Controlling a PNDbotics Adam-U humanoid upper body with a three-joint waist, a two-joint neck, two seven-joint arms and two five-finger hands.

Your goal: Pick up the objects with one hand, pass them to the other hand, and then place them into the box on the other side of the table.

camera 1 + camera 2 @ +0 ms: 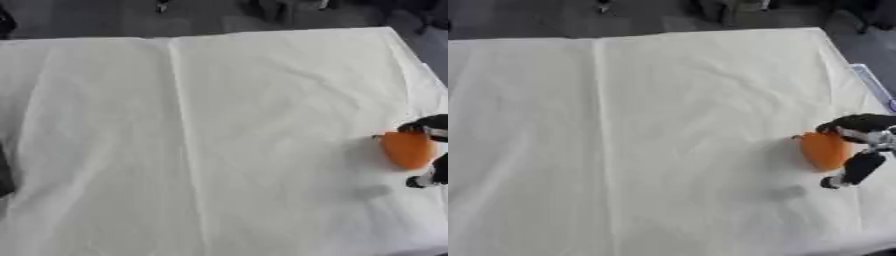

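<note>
Orange, rounded, smooth-skinned object sits near the right edge of the white cloth-covered table, about midway between that edge's near and far corners. It lies inside the robot's black right hand, whose fingers curl over its far side and whose lower finger or thumb stands open on the near side, so the hand does not yet have hold of it. Whether it is lifted off the cloth cannot be told, and a faint shadow lies on the cloth nearer the front edge. Its long axis runs roughly left-to-right. The left hand is out of sight beyond the table's left edge, so the handover likely calls for a long carry leftward across the table. A pale plastic box shows in part beyond the table's right edge.
</note>
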